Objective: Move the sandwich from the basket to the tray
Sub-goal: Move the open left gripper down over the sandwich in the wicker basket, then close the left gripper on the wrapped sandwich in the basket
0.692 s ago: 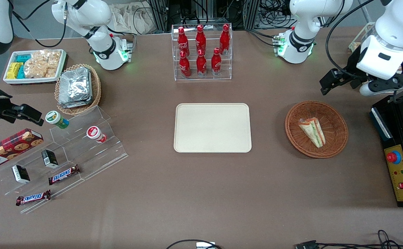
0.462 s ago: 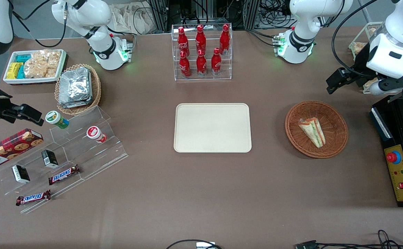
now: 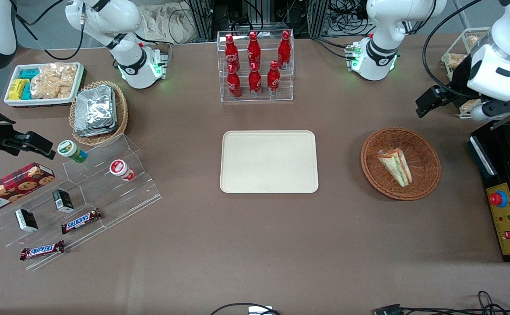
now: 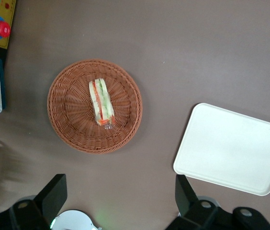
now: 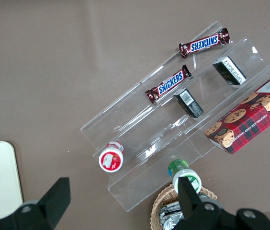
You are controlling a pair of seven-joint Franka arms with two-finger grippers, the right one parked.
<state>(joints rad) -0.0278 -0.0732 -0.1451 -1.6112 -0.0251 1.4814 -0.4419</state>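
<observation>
Brown tabletop fills the front view, where the sandwich (image 3: 395,166) lies inside the basket (image 3: 425,151), which sits beside the bare tray (image 3: 269,161) toward the working arm's end of the table, while the gripper (image 3: 434,99) hangs above the table, farther from the camera than the basket and apart from it. From the left wrist view, the gripper (image 4: 119,194) stands released, its fingers (image 4: 53,193) spread wide, with the sandwich (image 4: 101,101) in the basket (image 4: 73,124) well clear of the jaws and the tray (image 4: 233,149) beside the basket.
</observation>
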